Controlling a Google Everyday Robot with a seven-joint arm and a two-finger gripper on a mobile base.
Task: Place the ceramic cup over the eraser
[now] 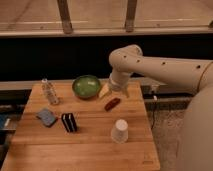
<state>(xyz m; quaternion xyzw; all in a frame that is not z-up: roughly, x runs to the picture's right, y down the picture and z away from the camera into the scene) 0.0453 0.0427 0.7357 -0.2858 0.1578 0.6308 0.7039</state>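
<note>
The white ceramic cup [119, 131] stands upside down on the wooden table [75, 150], near its right edge. The black eraser with white stripes [69, 122] stands on the table left of the cup, about a cup's height apart from it. My gripper [114, 92] hangs from the white arm at the back of the table, above the reddish-brown oblong thing [112, 103] and behind the cup. It holds nothing that I can see.
A green bowl [86, 86] sits at the back middle, a clear bottle [49, 92] at the back left, a blue-grey pad [46, 117] left of the eraser. A yellowish finger of my gripper shows beside the bowl. The table's right edge is close to the cup.
</note>
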